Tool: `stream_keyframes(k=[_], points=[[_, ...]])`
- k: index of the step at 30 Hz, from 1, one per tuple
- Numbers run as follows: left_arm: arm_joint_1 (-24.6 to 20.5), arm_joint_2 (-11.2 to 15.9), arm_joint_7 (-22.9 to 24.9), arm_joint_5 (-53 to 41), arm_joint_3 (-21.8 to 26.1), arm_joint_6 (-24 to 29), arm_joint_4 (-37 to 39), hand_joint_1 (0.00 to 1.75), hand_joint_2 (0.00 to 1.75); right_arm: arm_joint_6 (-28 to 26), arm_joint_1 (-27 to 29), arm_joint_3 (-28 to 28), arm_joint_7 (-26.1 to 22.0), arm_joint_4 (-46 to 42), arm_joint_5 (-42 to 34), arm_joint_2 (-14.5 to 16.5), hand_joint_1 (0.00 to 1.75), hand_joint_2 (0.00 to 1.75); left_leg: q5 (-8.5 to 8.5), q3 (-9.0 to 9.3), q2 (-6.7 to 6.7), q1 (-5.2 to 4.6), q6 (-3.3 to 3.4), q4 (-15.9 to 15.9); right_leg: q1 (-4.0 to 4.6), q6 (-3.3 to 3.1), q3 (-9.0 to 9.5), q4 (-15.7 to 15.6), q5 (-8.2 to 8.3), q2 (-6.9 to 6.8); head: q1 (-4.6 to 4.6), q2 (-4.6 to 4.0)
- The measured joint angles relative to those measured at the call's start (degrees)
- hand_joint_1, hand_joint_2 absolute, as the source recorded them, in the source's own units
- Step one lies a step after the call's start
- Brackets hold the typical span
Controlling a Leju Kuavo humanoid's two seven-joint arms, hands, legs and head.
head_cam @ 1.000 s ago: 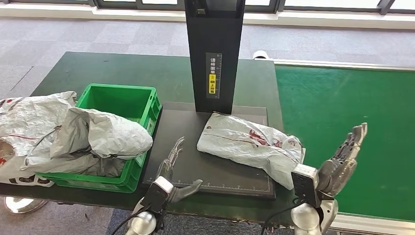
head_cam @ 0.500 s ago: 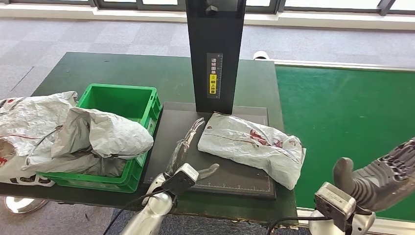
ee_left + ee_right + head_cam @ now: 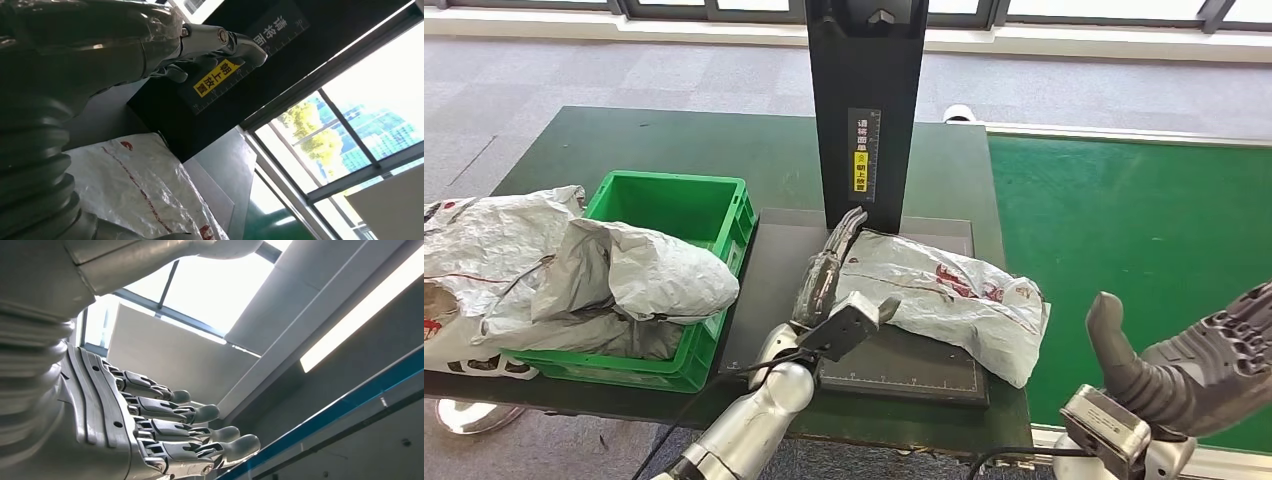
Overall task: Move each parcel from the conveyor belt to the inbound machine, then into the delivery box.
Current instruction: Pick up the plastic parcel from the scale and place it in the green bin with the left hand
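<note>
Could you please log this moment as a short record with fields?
parcel on machine: grey parcel lies on the inbound machine's black platform
left hand: left hand open, fingers extended alongside the parcel's edge
right hand: right hand open, raised over the green conveyor belt
delivery box: green box already holds grey parcels

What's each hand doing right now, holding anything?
Left hand: open, fingers stretched out beside the parcel on the inbound machine, holding nothing.
Right hand: open over the conveyor belt, holding nothing.
</note>
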Motion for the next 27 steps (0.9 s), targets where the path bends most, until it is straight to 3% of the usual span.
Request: stream_keyframes(k=[5,12,16,24,25,27], points=[[-6.33,-0.84,9.37,-0.38,-7.10,4.43,9.94,0.00,1.75,0.04,-0.30,1.83,0.02,0.09,0.09,-0.02,0.00,1.75,0.01,0.01,-0.01,0.00,0.00,0.01,-0.02,0.03,0.00,0.00,0.02,0.00,0.02,0.00],[-9.95,-0.96,21.89,-0.61,-20.95,4.53,18.91,0.00,1.75,-0.05,-0.05,1.88,0.03,-1.35,-0.52,-0.02,0.00,1.75,-0.01,-0.02,0.00,0.00,0.01,0.00,-0.03,0.03,-0.07,0.00,0.00,0.02,0.02,0.00],[-10.95,-0.94,23.98,0.03,-26.42,4.58,20.88,0.00,1.75,-0.07,0.09,1.88,0.03,-2.33,-0.68,-0.02,0.00,1.75,-0.02,-0.04,0.00,0.00,0.01,0.00,-0.02,0.03,-0.09,0.00,0.00,0.02,0.02,0.00],[-11.65,-0.94,24.85,-0.03,-28.84,4.54,21.94,0.00,1.75,-0.08,0.14,1.88,0.05,-2.71,-0.65,-0.02,0.00,1.75,-0.02,-0.03,0.00,0.00,0.01,0.00,-0.02,0.03,-0.08,0.00,0.00,0.02,0.02,0.00],[-12.02,-0.94,25.77,-0.52,-30.09,3.58,22.63,0.06,1.75,-0.08,0.15,1.88,0.05,-2.78,-0.62,-0.02,0.00,1.75,-0.01,-0.03,0.00,0.00,0.01,0.00,-0.02,0.03,-0.08,0.00,0.01,0.02,0.02,0.00],[-12.67,-0.94,27.78,-1.68,-32.75,0.21,24.09,0.93,1.75,-0.07,0.15,1.88,0.05,-2.82,-0.57,-0.02,0.00,1.75,-0.01,-0.02,0.00,0.00,0.01,0.00,-0.02,0.04,-0.07,0.00,0.01,0.03,0.02,0.00]])
